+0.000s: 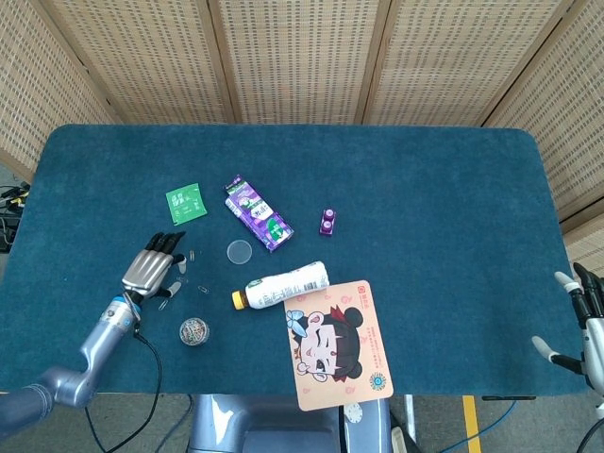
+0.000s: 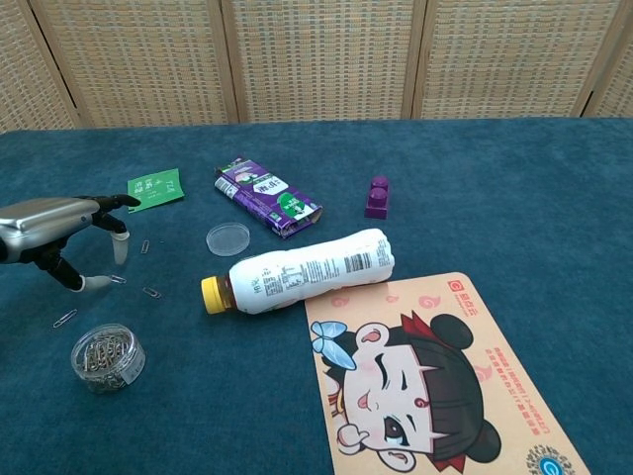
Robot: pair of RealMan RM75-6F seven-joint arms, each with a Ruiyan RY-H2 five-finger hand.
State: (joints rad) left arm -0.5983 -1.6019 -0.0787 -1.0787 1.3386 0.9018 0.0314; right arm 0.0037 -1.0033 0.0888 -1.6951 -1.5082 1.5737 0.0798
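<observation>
Here the left hand (image 2: 59,230) hovered at the left edge of the chest view, fingers spread and reaching sideways to the right over loose paper clips (image 2: 151,292) on the blue table (image 1: 425,189), its thumb tip just beside one clip (image 2: 116,279); it held nothing. That posture suited picking a small flat thing off the cloth. Below it, at lower left, stood a small clear tub of clips (image 2: 107,355), its round lid (image 2: 228,238) lying apart nearer the middle. A bottle (image 2: 302,269) lay on its side against a cartoon mat (image 2: 425,381). The right hand (image 1: 585,326) sat at the lower right edge of the head view, off the table, fingers apart and holding nothing.
</observation>
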